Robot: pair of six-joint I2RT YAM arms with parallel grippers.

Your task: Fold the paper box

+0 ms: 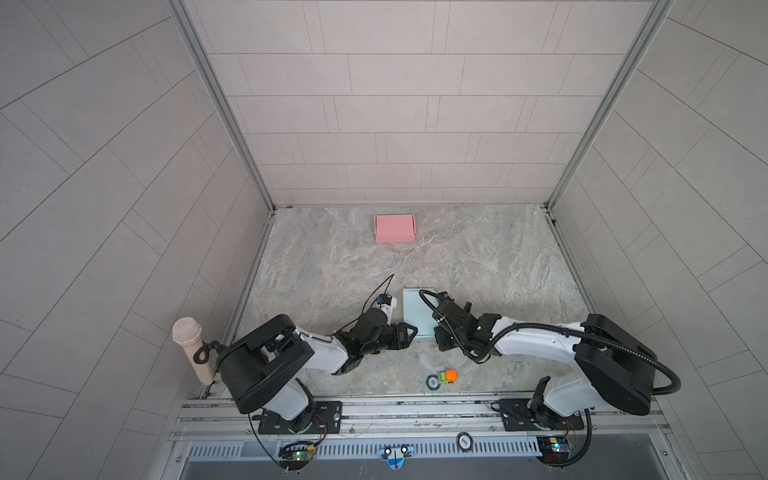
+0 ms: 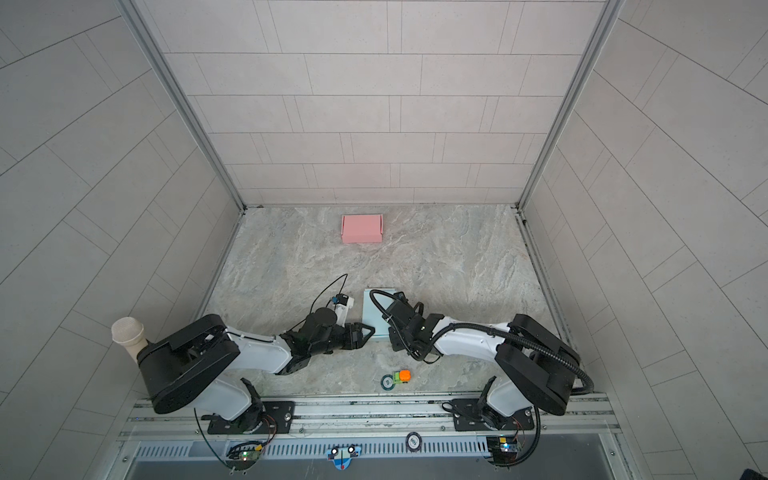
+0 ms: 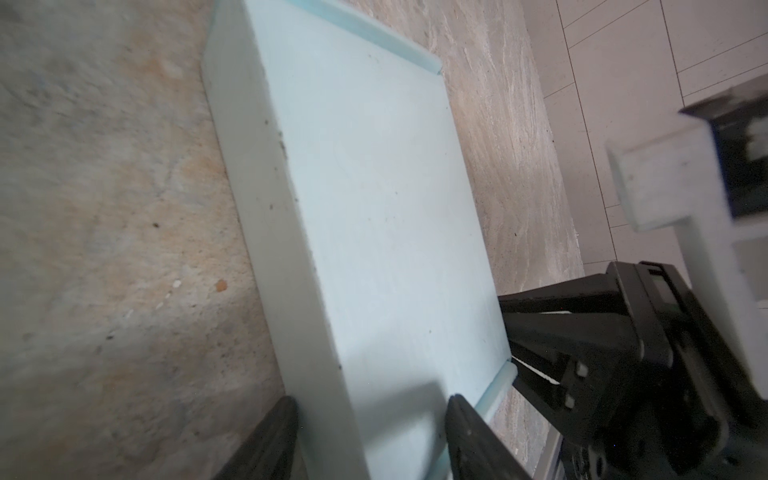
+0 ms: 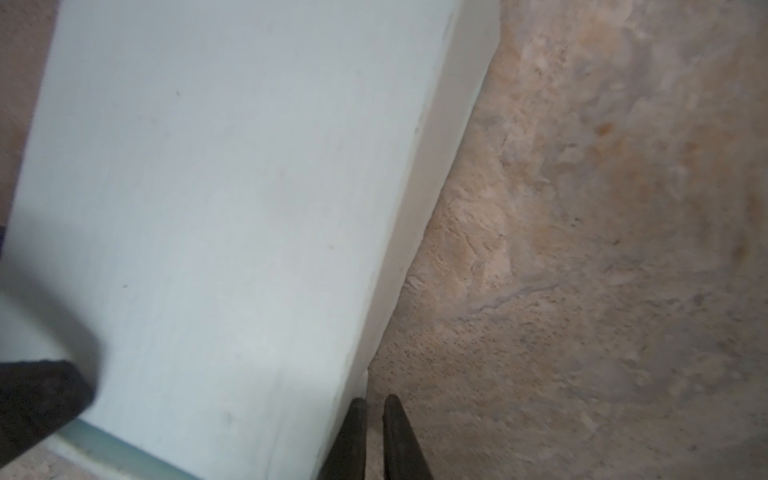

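Both grippers crowding the near end of the blue box

Top views: the blue box (image 1: pixel 417 311) lies flat toward 6 o'clock on the table (image 1: pixel 478 257), with a pink box (image 1: pixel 395 228) way off at 12; the left gripper (image 1: pixel 413 333) is at its 7 o'clock corner, the right gripper (image 1: pixel 436 337) at 5. Left wrist: jaws apart, straddling the box's long edge, can't tell if they touch. Right wrist: jaws nearly together, tips just beside the corner, nothing clearly between them. Likely trouble: a squeeze there probably crushes the thin wall, and a lopsided push could skid or twist the box
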